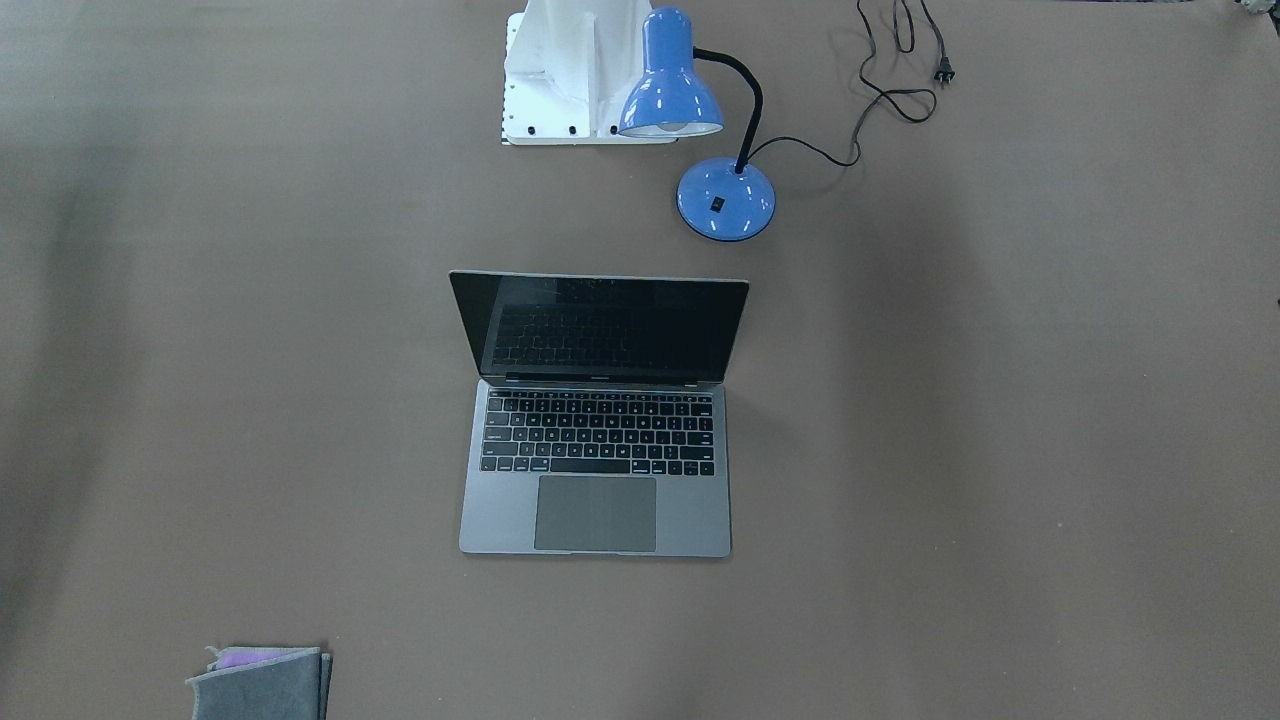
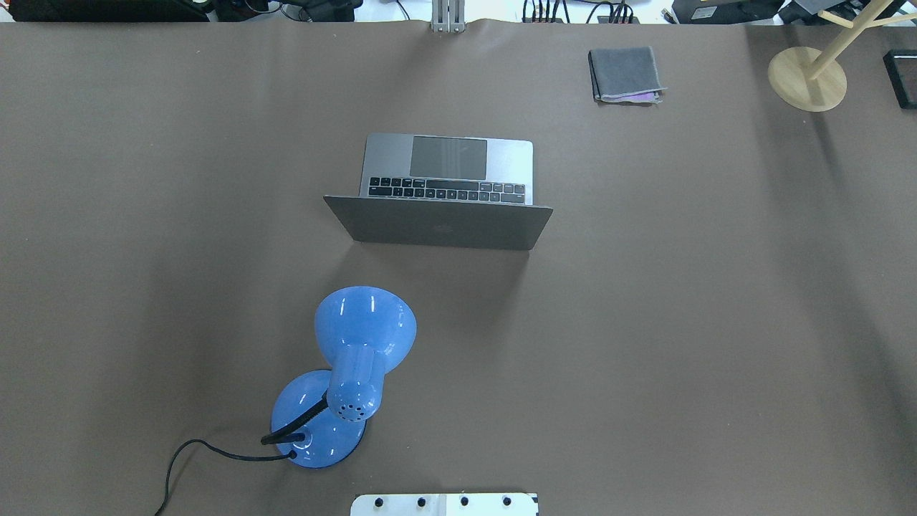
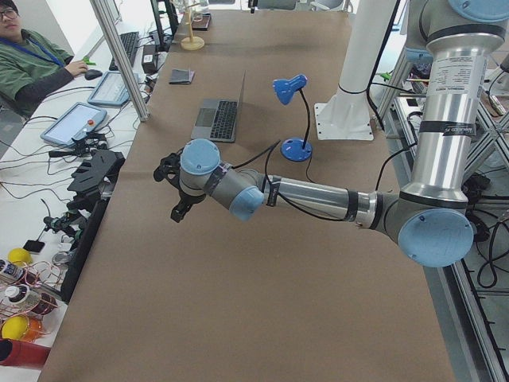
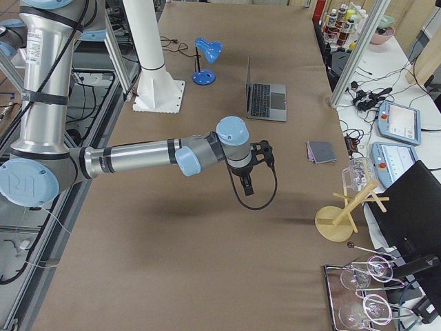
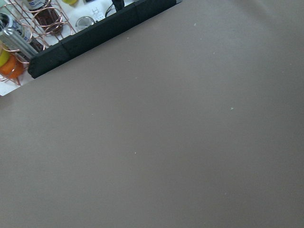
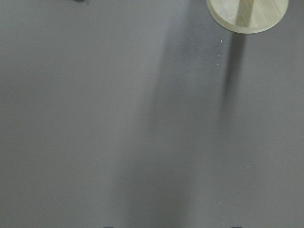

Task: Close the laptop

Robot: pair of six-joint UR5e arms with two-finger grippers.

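Observation:
The space-grey laptop (image 1: 595, 500) stands open in the middle of the brown table, with its black screen upright and its keyboard and trackpad bare. The overhead view shows the back of its lid (image 2: 440, 226) with the dark logo. It also shows in the left side view (image 3: 219, 119) and the right side view (image 4: 265, 100). My left gripper (image 3: 173, 208) hovers over the table far from the laptop, toward the left end. My right gripper (image 4: 249, 181) hovers toward the right end. Both show only in the side views, and both are open.
A blue desk lamp (image 2: 358, 373) stands between the laptop and the robot's base, its black cord (image 1: 900, 90) trailing on the table. A folded grey cloth (image 2: 625, 74) lies at the far right. A wooden stand (image 2: 807, 79) is at the far right corner.

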